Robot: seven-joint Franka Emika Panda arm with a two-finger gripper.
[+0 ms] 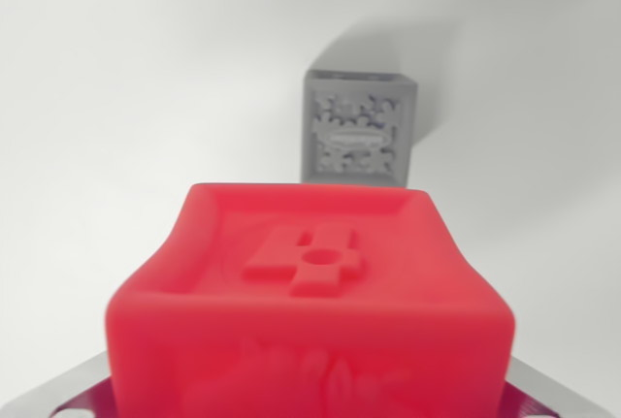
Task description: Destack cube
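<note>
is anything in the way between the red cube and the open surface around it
Nothing visible blocks it. The red cube fills the near part of the wrist view, and the only other thing is the grey cube standing farther back on the white surface. The surface on both sides looks bare. The gripper's fingertips are not visible.

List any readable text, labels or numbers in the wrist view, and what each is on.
Only one number is readable.
Grey cube: an oval plaque among gear shapes on its front face may carry lettering, too blurred to read.
Red cube: a raised numeral 4 with a hole on top, blurred relief on the front; no other legible characters.
</note>
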